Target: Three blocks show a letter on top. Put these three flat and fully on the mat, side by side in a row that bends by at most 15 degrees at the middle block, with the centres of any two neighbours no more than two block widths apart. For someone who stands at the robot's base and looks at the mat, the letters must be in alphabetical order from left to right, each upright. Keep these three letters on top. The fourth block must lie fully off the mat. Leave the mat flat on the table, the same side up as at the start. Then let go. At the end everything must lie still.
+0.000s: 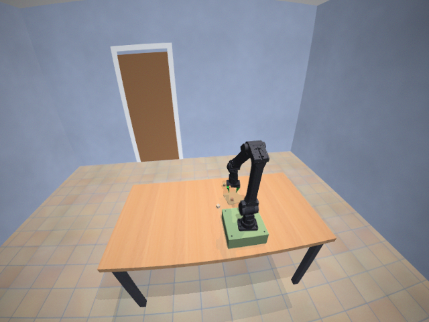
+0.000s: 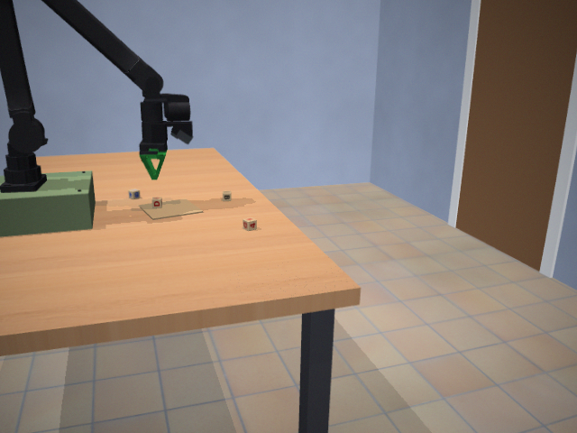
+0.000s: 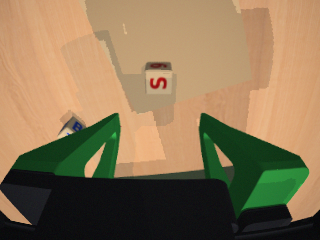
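Ok, gripper (image 1: 232, 191) (image 2: 154, 178) (image 3: 159, 120) is part-open, approx mid-range, nothing btwn fingers. I've got it pointing down, above the tbl (image 1: 166, 221) (image 2: 140, 261) (image 3: 285, 55). S block (image 1: 231, 199) (image 2: 157, 202) (image 3: 158, 83) sits on the mat (image 1: 238, 197) (image 2: 181, 208) (image 3: 200, 45), near its base-side corner; D on a side face in ext view. Other 3 blocks off mat: blue-lettered one (image 1: 218, 205) (image 2: 133, 193) (image 3: 75, 127) to robot's left, B visible, partly behind finger in wrist cam; dark-lettered one (image 1: 224, 184) (image 2: 226, 196) past the mat; red-lettered one (image 2: 250, 224) out fwd, robot's right. Can't read their tops reliably. Mat's flat. Row of 3 not built.
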Action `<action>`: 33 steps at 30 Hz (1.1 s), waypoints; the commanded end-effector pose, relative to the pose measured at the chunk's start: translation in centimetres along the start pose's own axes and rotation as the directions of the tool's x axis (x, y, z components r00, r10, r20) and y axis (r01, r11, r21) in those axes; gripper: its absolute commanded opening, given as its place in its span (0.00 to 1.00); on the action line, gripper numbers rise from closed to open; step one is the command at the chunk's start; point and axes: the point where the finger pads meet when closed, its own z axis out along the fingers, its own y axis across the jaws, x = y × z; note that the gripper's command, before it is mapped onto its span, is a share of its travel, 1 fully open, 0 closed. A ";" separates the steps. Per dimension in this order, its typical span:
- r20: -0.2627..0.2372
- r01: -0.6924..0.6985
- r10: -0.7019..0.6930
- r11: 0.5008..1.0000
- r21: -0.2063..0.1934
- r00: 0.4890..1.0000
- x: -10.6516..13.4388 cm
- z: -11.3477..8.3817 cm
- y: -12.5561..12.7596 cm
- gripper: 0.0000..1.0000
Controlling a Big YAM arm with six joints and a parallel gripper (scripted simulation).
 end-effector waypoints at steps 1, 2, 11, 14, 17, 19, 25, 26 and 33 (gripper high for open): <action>0.041 -0.005 0.005 1.000 -0.006 0.999 -0.7 -0.6 0.3 0.58; 0.036 -0.005 0.005 1.000 -0.004 0.999 -0.7 -0.4 0.3 0.58; 0.018 -0.004 0.004 1.000 0.000 1.000 -0.4 0.8 0.3 0.58; 0.023 -0.003 0.003 1.000 -0.001 1.000 -0.7 1.0 0.4 0.58; 0.018 -0.002 0.002 1.000 0.000 1.000 -0.4 1.5 0.4 0.58; 0.018 -0.002 0.002 1.000 0.000 1.000 -0.4 1.8 0.4 0.58; 0.017 -0.001 0.001 1.000 0.000 1.000 -0.4 2.8 0.5 0.58; 0.017 -0.001 0.001 1.000 0.000 1.000 -0.4 3.0 0.5 0.58; 0.017 -0.001 0.001 1.000 0.000 1.000 -0.4 3.8 0.5 0.58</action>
